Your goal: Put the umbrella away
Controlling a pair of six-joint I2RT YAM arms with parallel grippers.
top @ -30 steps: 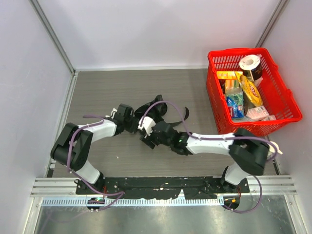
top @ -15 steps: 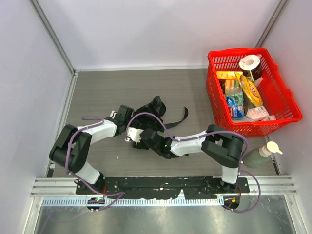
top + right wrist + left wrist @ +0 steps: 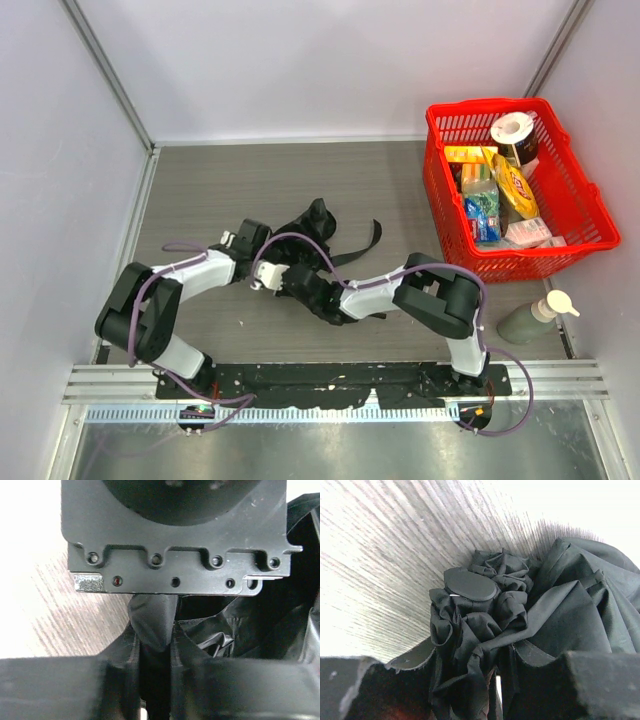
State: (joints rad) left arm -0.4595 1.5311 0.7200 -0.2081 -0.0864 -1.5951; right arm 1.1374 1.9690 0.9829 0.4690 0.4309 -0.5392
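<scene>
Left gripper (image 3: 270, 256): jaws part-closed, clamped on a bunch of black canopy cloth from the umbrella (image 3: 315, 225). In its wrist view the left gripper (image 3: 490, 680) has crumpled fabric filling the gap between the fingers, and the umbrella (image 3: 560, 610) rises above them in gathered folds around a flat oval cap (image 3: 470, 584). Right gripper (image 3: 267, 274): jaws narrow. In its wrist view the right gripper (image 3: 155, 672) has a fold of the umbrella (image 3: 150, 617) pinched in the slim slot between its fingers, with the left gripper's black body directly ahead and almost touching. The two grippers meet tip to tip at the umbrella's near left end. The umbrella lies collapsed but loose and unrolled around the middle of the table (image 3: 220, 190), its strap (image 3: 368, 240) trailing right. Basket (image 3: 450, 235): red plastic, in the far right corner, holding a toilet roll (image 3: 512, 128) and mixed packets. Bottle (image 3: 525, 320): green with a pump top, by the right edge, near the basket's near side.
</scene>
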